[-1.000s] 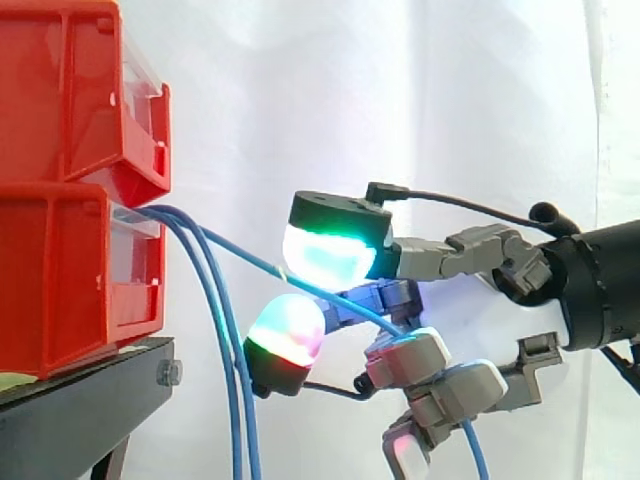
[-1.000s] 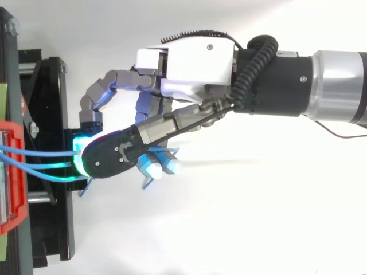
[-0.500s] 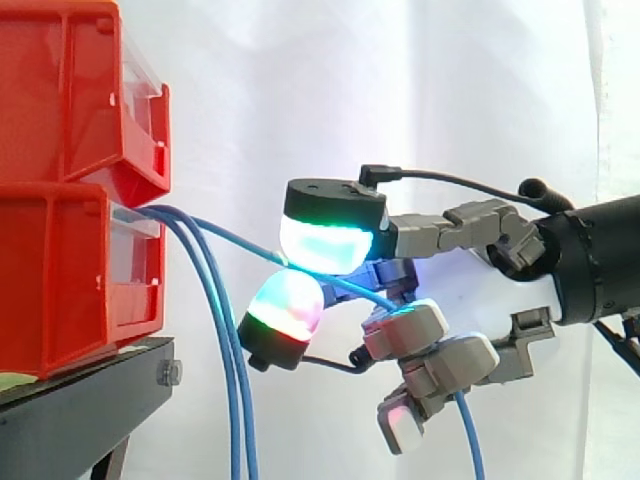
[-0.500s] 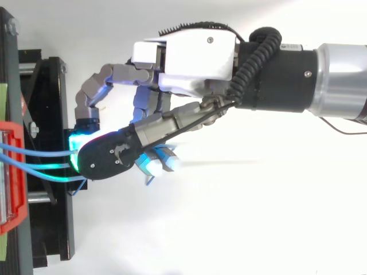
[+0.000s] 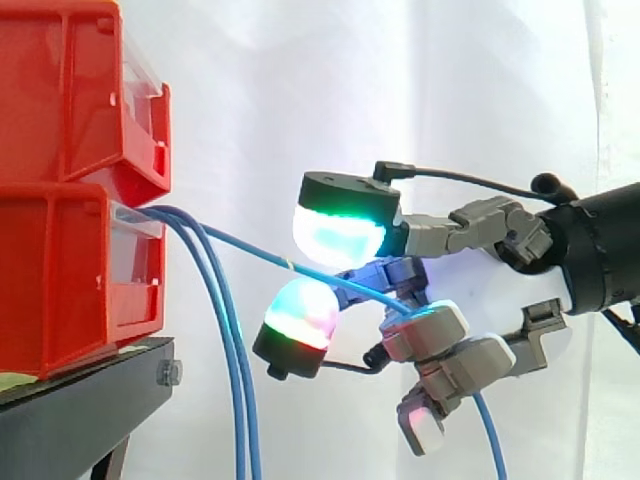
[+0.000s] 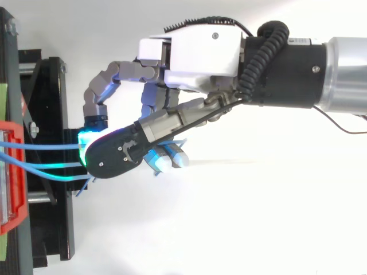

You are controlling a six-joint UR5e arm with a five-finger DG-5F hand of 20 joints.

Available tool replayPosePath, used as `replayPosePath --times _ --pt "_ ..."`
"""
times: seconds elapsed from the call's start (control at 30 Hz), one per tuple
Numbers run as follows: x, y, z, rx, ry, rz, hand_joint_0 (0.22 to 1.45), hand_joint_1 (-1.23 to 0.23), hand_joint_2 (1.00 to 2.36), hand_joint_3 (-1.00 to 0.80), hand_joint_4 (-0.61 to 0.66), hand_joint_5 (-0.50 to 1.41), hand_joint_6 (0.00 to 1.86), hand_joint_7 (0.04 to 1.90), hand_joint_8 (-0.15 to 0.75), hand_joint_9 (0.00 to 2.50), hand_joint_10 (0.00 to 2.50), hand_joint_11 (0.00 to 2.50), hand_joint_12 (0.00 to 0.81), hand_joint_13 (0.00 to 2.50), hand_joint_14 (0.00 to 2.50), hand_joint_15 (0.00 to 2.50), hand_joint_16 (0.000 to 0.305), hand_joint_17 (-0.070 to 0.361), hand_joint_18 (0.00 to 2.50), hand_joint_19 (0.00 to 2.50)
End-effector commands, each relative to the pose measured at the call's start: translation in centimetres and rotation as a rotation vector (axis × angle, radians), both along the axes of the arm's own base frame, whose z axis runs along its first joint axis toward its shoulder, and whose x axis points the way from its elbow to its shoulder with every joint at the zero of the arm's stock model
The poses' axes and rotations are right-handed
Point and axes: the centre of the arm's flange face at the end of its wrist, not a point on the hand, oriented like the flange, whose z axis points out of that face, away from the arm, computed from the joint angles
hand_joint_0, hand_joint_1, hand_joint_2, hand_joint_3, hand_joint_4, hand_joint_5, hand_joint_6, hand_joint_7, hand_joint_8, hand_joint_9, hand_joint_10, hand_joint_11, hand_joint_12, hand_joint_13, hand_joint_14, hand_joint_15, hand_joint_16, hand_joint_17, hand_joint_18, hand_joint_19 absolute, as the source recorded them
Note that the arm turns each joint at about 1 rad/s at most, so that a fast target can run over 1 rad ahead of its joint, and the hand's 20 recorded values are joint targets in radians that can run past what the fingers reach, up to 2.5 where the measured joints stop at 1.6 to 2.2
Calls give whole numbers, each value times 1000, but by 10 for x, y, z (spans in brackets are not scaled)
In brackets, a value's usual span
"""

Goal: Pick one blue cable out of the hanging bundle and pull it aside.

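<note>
You are seeing a black stand (image 5: 85, 405) carrying two red bins: the lower bin (image 5: 65, 285) is sitting directly on it, the upper bin (image 5: 65, 90) resting atop.

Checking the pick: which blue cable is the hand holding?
The uppermost blue cable, running sideways from the lower red bin into the hand; the other two hang straight down.

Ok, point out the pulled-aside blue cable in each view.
Side view: the blue cable slants from the red bins down-right into the hand.
Top view: probably the straight line from the bins to the hand; not certain.
Shared landmark: the red bins, at the left edge in both.
</note>
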Motion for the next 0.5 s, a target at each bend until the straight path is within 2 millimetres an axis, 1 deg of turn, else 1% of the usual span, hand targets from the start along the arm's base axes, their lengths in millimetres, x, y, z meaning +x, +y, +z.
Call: replayPosePath --times 0.0,0.13,0.33,0.47 --pt "-1 0 4 -1 -5 1 521 -534 1002 -477 -13 -115 916 868 237 1441 28 1006 286 1472 30 1026 50 113 959 591" --pt "-2 0 11 -5 -12 2 528 -549 1003 -462 -18 -115 915 878 242 1439 27 1006 282 1468 31 1028 50 112 952 594" --pt "-5 0 16 -14 -5 5 565 -631 1010 -386 -23 -111 916 924 225 1449 29 1018 267 1460 31 1024 47 107 935 614" --pt "-5 0 16 -16 -1 5 578 -699 1019 -240 -72 -94 931 965 229 1479 30 1023 269 1463 32 1025 46 104 940 606"
